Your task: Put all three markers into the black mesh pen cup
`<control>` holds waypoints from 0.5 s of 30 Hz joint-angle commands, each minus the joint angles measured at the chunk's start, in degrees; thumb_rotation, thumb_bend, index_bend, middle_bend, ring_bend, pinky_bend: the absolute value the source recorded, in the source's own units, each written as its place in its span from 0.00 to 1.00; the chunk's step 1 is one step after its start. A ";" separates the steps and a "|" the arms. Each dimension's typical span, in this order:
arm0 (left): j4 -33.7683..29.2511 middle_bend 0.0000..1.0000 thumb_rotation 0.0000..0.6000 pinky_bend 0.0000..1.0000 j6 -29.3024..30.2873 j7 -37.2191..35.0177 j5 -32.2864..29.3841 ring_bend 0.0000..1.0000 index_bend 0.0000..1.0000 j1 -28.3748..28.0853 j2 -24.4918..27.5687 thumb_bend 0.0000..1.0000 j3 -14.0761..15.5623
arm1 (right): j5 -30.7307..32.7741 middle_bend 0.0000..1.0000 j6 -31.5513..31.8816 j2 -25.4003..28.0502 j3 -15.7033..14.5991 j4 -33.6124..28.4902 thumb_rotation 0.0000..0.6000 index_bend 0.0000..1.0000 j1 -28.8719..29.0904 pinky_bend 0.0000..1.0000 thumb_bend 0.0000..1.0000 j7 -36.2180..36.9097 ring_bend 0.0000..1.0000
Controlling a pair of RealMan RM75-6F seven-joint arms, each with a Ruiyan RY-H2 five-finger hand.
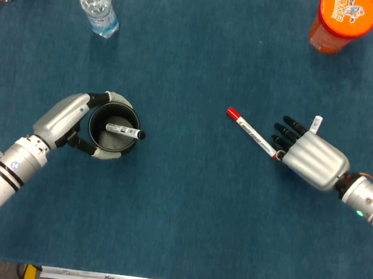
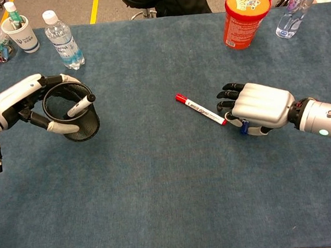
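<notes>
On the left side, the left hand (image 2: 21,103) curls round the black mesh pen cup (image 2: 74,112), fingers clamped on its wall and rim, most likely to steady it while markers drop in; a black-capped marker (image 2: 80,105) already leans inside it, cap above the rim. Well apart on the other side, the right hand (image 2: 258,108) lies low over the blue marker (image 2: 243,128), which shows beneath the palm in the chest view and pokes out past the fingers in the head view (image 1: 317,123); the fingers seem curled around it (whether the grip is firm, I cannot tell). The red-capped marker (image 2: 201,110) lies loose on the tabletop (image 2: 170,181), its tail just at the right hand's fingertips, so two markers are not yet in the cup. The surface is dark blue felt-like cloth; at its far edge stand a water bottle (image 2: 62,39), a paper cup (image 2: 21,31), an orange canister (image 2: 243,16) and another bottle (image 2: 295,9).
</notes>
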 commanded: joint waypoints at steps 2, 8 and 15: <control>0.00 0.35 1.00 0.23 -0.06 0.01 -0.12 0.33 0.30 -0.06 0.12 0.11 -0.11 | 0.65 0.28 1.95 1.11 1.11 -1.66 1.00 0.65 -0.46 0.12 0.31 0.96 0.13; -0.20 0.35 1.00 0.23 -0.90 -0.43 -0.90 0.33 0.30 -0.36 0.15 0.11 -0.39 | 3.04 0.29 6.81 5.50 4.48 -10.15 1.00 0.66 -1.42 0.12 0.31 5.27 0.13; -0.77 0.35 1.00 0.23 -1.81 0.08 -1.59 0.33 0.30 -0.89 -0.51 0.11 -0.87 | 8.26 0.29 8.77 11.63 9.10 -24.39 1.00 0.66 -1.65 0.12 0.31 13.97 0.13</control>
